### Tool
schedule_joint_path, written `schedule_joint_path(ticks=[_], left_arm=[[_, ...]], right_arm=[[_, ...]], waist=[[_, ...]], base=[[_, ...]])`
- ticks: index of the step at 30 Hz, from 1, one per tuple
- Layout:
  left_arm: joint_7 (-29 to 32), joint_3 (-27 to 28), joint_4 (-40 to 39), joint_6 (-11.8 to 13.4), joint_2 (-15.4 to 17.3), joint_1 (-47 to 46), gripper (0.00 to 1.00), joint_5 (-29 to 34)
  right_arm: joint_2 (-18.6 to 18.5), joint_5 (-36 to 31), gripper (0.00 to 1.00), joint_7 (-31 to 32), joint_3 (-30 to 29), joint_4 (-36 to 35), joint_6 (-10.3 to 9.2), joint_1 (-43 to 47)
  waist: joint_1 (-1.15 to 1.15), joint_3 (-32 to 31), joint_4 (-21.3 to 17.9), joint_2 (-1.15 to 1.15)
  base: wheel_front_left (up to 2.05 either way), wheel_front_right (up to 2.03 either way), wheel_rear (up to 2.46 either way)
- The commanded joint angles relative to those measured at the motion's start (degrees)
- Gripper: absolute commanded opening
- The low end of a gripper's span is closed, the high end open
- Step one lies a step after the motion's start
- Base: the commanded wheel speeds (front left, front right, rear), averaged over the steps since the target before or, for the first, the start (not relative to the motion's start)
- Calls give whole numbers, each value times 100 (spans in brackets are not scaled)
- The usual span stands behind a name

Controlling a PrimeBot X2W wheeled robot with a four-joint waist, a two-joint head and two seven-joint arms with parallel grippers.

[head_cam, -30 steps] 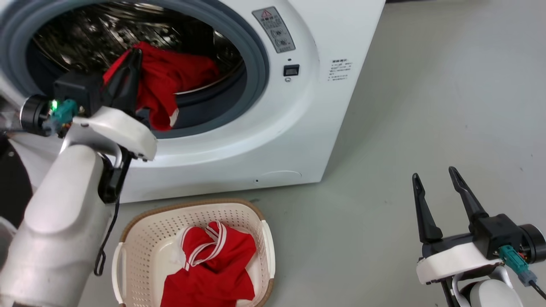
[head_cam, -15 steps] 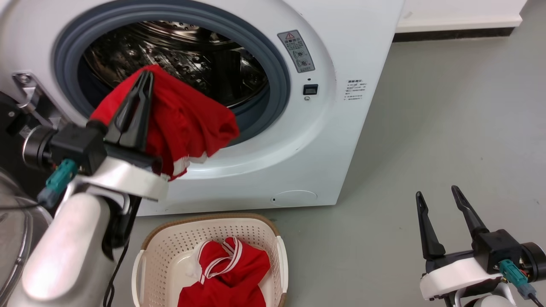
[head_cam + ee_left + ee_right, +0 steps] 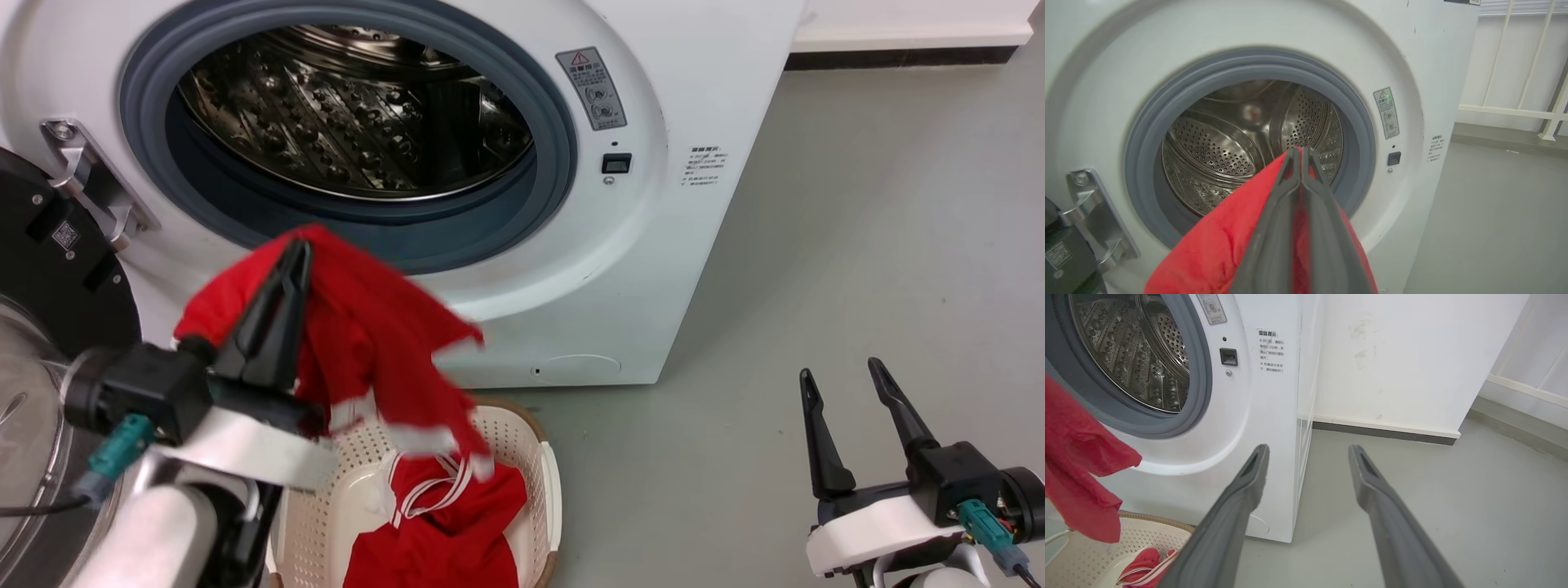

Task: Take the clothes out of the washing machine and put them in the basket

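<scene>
Nearest the head camera, the left gripper (image 3: 300,249) has its two dark fingers pressed flat together on a fold of a red garment (image 3: 367,327), which hangs from them in a loose, blurred bunch with white trim at its lower edge. In the left wrist view the same closed fingers pinch the cloth with no gap between them. The right gripper (image 3: 841,371) sits low at the right, fingers spread wide and holding nothing, well apart from the work.

Just below the hanging cloth stands the basket (image 3: 549,490), and a second red garment with white stripes (image 3: 441,531) already lies in it. The held piece dangles over the basket's back rim, and its tail looks very close to the cloth inside, though whether they touch cannot be told.

Beyond is the washing machine (image 3: 653,286), its door (image 3: 49,269) swung open at the left. The steel drum (image 3: 351,122) looks bare as far as it can be seen.

This seems to be the carry step of the last garment. The next move calls for bringing the cloth over the middle of the basket, lowering it and parting the fingers, so that no end drapes outside the rim.

A second ago the garment was half inside the drum; half a second ago it was across the lip of the opening. Now it is clear of the opening and below it. The camera shifted too, while the right gripper kept its open pose.
</scene>
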Motion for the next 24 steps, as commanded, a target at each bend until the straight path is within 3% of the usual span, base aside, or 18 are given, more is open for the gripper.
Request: schedule_joint_path(ticks=[1, 7, 15, 24], left_arm=[[18, -46, 37, -15, 17, 115, 0, -22], [26, -313, 788, -146, -119, 287, 0, -73], [-196, -559, 2553, -492, -561, -219, 0, -228], [-463, -705, 4584, -830, -805, -973, 0, -89]], right_arm=[[-2, -18, 100, -11, 12, -10, -4, 20], [-2, 7, 100, -11, 93, -72, -4, -158], [-2, -59, 100, -11, 89, -177, -4, -404], [0, -2, 100, -11, 60, -292, -4, -670]], waist=[[0, 49, 1, 0], [0, 396, -58, 0], [0, 1226, -261, 0], [0, 2188, -659, 0]], base=[[0, 0, 0], [0, 0, 0], [0, 0, 0], [0, 0, 0]])
